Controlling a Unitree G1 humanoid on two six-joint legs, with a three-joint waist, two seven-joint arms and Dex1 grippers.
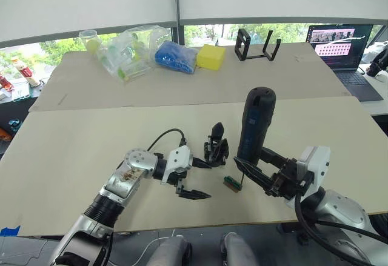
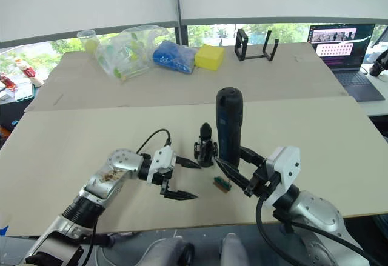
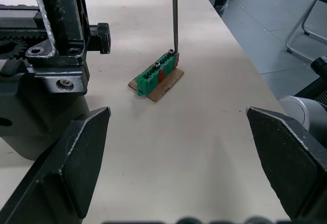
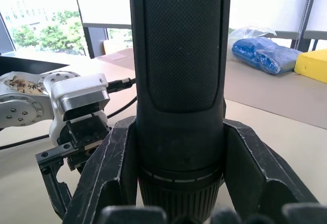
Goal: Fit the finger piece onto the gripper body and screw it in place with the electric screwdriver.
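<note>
The electric screwdriver [image 1: 255, 122] stands upright, my right gripper [image 1: 250, 166] shut around its lower end. Its thin bit [image 3: 174, 15] comes down onto a screw in a small teal-green block [image 1: 231, 183] lying on the table. Just left of the screwdriver stands the gripper body [image 1: 216, 148], black, with one pointed finger sticking up. My left gripper [image 1: 199, 179] is open beside the gripper body, holding nothing; one fingertip [image 1: 203, 164] is close to its base. In the left wrist view the gripper body [image 3: 46, 55] is next to one finger. The finger piece is set on the gripper body.
At the table's far side are a black open frame stand [image 1: 257, 46], a yellow block [image 1: 210, 57], a blue bag [image 1: 176, 57] and clear plastic bags [image 1: 130, 51]. A laptop [image 1: 342, 48] sits at the far right. The table's front edge [image 1: 200, 226] is near both arms.
</note>
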